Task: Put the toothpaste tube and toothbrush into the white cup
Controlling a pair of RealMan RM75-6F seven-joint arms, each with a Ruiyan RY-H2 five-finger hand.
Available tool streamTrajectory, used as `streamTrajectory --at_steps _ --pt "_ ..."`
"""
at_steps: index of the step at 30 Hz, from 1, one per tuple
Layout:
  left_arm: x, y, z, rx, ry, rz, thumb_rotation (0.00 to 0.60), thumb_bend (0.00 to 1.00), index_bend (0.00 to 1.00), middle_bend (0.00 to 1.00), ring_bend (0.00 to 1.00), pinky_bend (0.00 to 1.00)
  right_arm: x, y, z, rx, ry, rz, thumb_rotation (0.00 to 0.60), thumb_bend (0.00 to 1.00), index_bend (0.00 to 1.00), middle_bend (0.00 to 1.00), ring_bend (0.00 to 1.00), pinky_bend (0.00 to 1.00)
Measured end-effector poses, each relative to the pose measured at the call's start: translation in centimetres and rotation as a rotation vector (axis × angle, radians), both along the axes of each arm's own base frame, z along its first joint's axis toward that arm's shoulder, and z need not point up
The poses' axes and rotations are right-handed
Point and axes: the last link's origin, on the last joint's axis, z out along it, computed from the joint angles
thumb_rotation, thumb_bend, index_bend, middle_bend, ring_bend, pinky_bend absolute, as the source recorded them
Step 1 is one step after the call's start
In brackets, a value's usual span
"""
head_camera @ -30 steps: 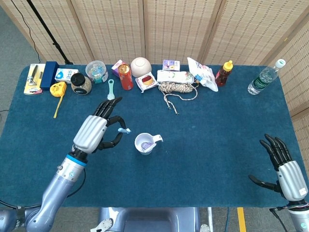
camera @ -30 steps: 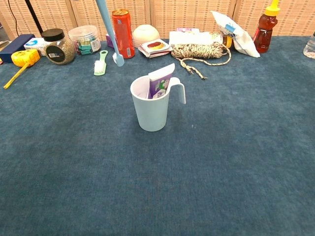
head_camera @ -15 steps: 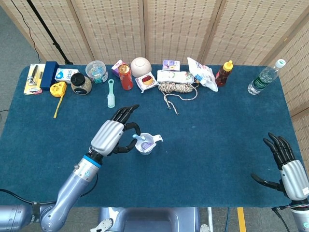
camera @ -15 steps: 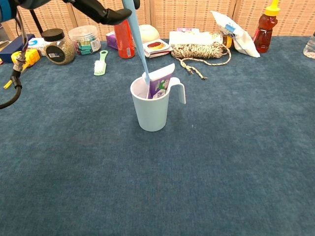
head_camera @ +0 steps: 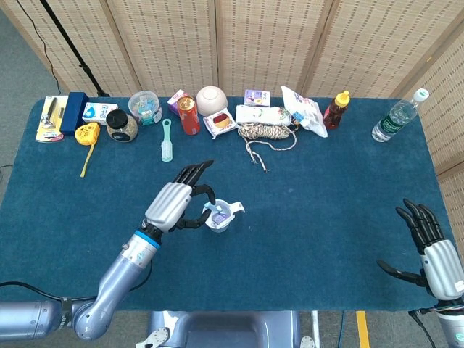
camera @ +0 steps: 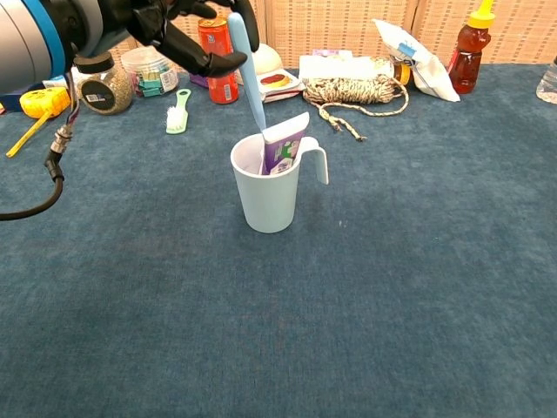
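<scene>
The white cup (camera: 268, 205) stands upright in the middle of the blue table, its handle to the right. A purple-and-white toothpaste tube (camera: 284, 144) sticks up out of it. The light blue toothbrush (camera: 249, 83) leans left, its lower end inside the cup beside the tube. My left hand (camera: 178, 33) pinches the brush's upper end between thumb and fingers, up and to the left of the cup. In the head view, that left hand (head_camera: 178, 206) lies close against the left side of the cup (head_camera: 216, 225). My right hand (head_camera: 437, 254) hovers with fingers spread at the table's near right corner, holding nothing.
Along the far edge stand a red can (camera: 216, 48), a green brush (camera: 177, 113), a coil of rope (camera: 355, 90), a honey bottle (camera: 468, 45), jars (camera: 100, 81) and a yellow tape measure (camera: 42, 102). A water bottle (head_camera: 395, 117) stands far right.
My left hand carried the toothbrush from left of the cup to over it and lowered the brush's end into the cup beside the tube. The right hand barely moved.
</scene>
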Motion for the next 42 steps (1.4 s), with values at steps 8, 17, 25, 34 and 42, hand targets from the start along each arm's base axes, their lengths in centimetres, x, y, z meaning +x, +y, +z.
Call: streamTrajectory --at_steps 8,17,25,34,42 --pt "-1.7 1.2 -1.8 -0.064 -0.016 0.058 0.6 0.4 0.54 0.0 0.0 0.0 0.0 -0.1 -0.2 0.005 0.008 -0.004 0.6 0.0 0.0 0.0 0.0 0.0" --pt "-2.4 1.5 -3.0 -0.09 -0.019 0.074 0.6 0.39 0.32 0.0 0.0 0.0 0.0 -0.1 -0.2 0.005 0.007 -0.004 0.6 0.0 0.0 0.0 0.0 0.0" --pt "-2.2 1.1 -2.5 -0.09 -0.049 0.051 0.6 0.38 0.0 0.0 0.0 0.0 0.0 -0.1 -0.2 0.005 0.005 -0.002 0.6 0.0 0.0 0.0 0.0 0.0" --pt "-3.2 0.7 1.5 0.004 -0.086 0.017 0.6 0.36 0.0 0.0 0.0 0.0 0.2 0.1 -0.3 0.005 0.008 0.007 0.6 0.0 0.0 0.0 0.0 0.0" --pt "-6.9 -0.2 7.6 0.17 -0.064 0.022 0.6 0.35 0.0 0.0 0.0 0.0 0.6 0.4 -0.4 0.005 0.014 0.021 0.6 0.0 0.0 0.0 0.0 0.0"
